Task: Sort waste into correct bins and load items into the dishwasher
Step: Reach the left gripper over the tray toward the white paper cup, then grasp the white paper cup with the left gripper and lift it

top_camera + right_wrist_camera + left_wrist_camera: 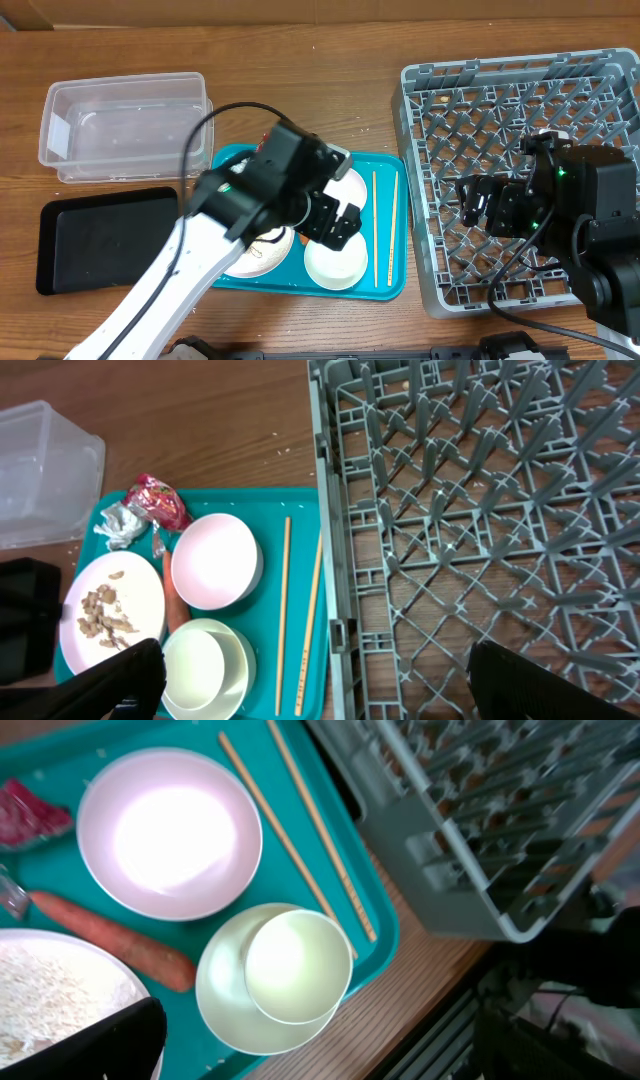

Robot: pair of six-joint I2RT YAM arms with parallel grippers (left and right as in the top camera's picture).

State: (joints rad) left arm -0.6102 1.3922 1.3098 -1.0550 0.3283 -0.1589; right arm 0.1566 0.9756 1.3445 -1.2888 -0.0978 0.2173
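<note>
Here, both jaws gape empty: left above bowls [335, 265] and chopsticks [376, 225] on the teal tray [240, 505], right over the rack [440, 100].

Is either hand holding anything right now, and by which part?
Nothing is held. The left hand hangs open above the tray, and the right hand is open above the rack.

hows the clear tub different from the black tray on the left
The clear tub is see-through with tall walls; the black tray is opaque and shallow. The tub lies higher in the overhead view, with the tray just below it. Both are rectangular with rounded corners, and neither holds any waste yet.
</note>
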